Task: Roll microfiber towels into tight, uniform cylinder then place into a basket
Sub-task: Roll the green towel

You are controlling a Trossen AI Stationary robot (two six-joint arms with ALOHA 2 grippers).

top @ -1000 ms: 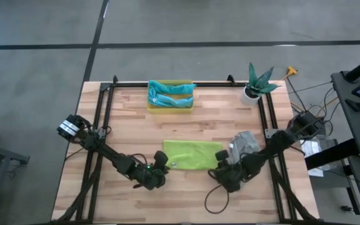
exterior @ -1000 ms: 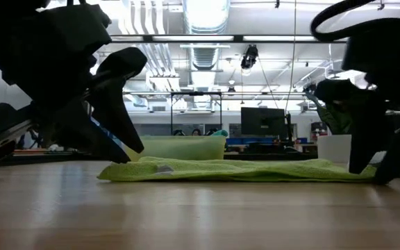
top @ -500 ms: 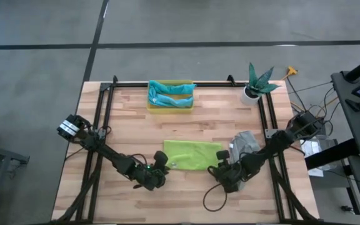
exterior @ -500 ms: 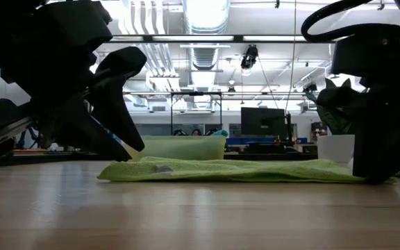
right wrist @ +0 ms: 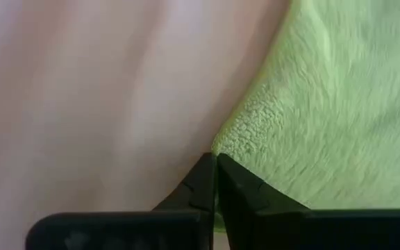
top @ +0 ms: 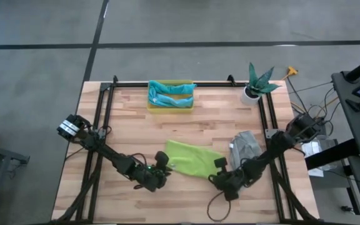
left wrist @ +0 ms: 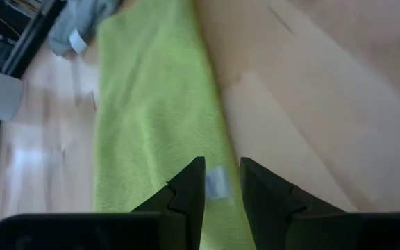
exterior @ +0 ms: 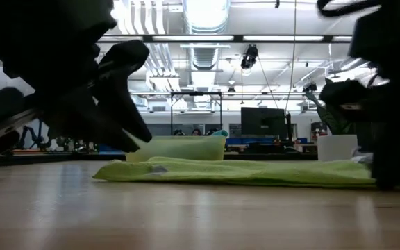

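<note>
Lime green towel (top: pixel 194 160) lies flat on the tabletop (top: pixel 130 131), well on the arms' side of the yellow basket (top: pixel 170 105), which already holds teal and light blue cloth (top: pixel 170 94). We see its long axis running from one gripper across to the other. Our right gripper (right wrist: pixel 215 167) has its jaws clenched on the towel's near corner; our left gripper (left wrist: pixel 221 182) sits at the opposite end with jaws slightly parted over the edge by the tag (left wrist: pixel 217 183), so neither arm is clearly nearer. The grey towel (top: pixel 245 145) waits just beyond the green one's right end.
</note>
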